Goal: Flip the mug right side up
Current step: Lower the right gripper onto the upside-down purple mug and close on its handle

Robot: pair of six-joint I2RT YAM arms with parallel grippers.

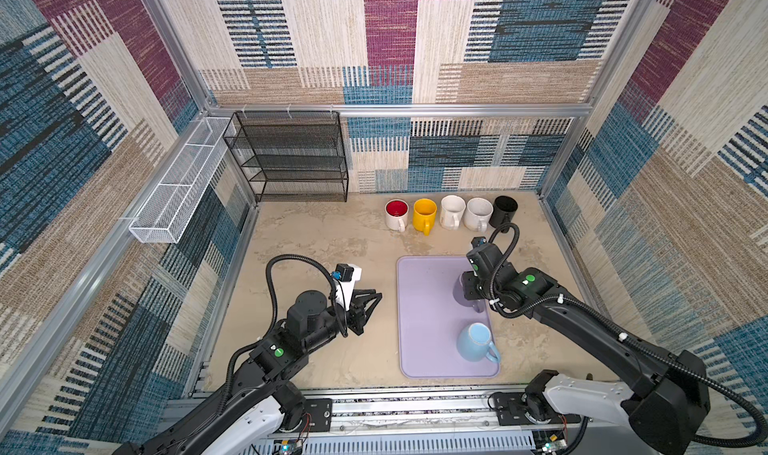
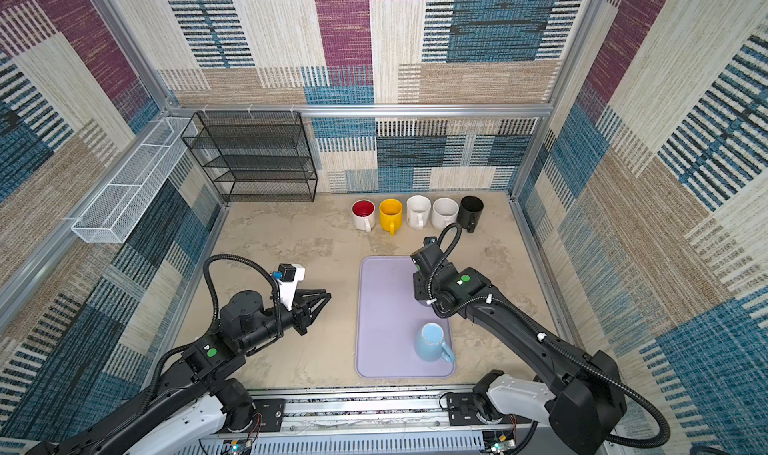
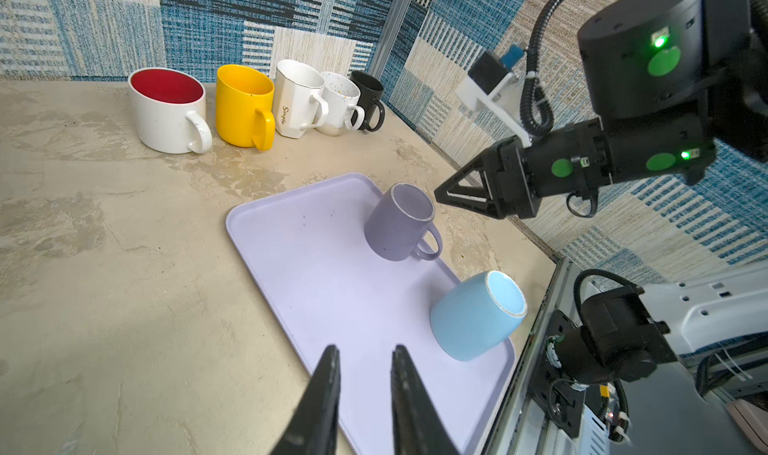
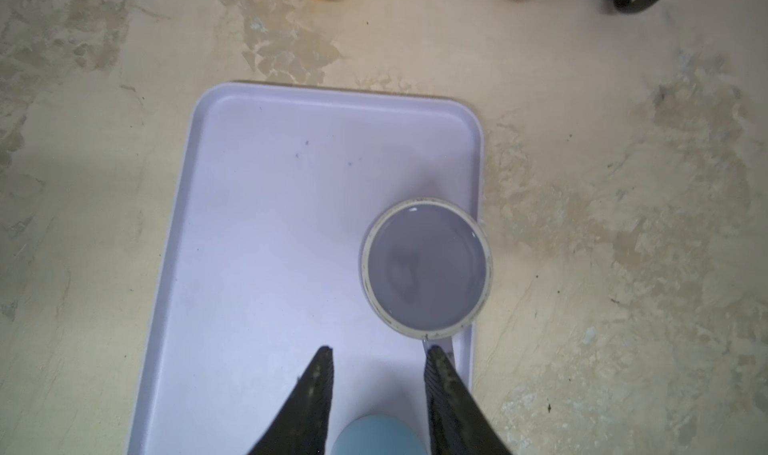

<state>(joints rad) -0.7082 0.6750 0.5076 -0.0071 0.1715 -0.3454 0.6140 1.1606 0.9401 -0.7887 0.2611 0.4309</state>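
Purple mug: it stands mouth down on the lilac tray, with its unglazed foot ring facing up. In a top view the mug sits in the upper right part of the tray, right of frame centre, and is largely hidden under the right arm. A blue mug also stands inverted, at the tray's lower right corner. I judge the purple one to be the current target, because the right claw hovers over it.

Right claw: spread and empty. One fingertip overlaps the mug's handle in the right wrist view, but is still above it; they do not touch.

Left claw: narrowly parted and empty, over the counter left of the tray.

Step in hand: approach. No grasp is made yet.

Next move, as I judge it:
1. Bring the handle or the wall between the fingers.
2. Close firmly and lift clear of the tray.
3. Roll the wrist half a turn.
4. Set the base down flat.
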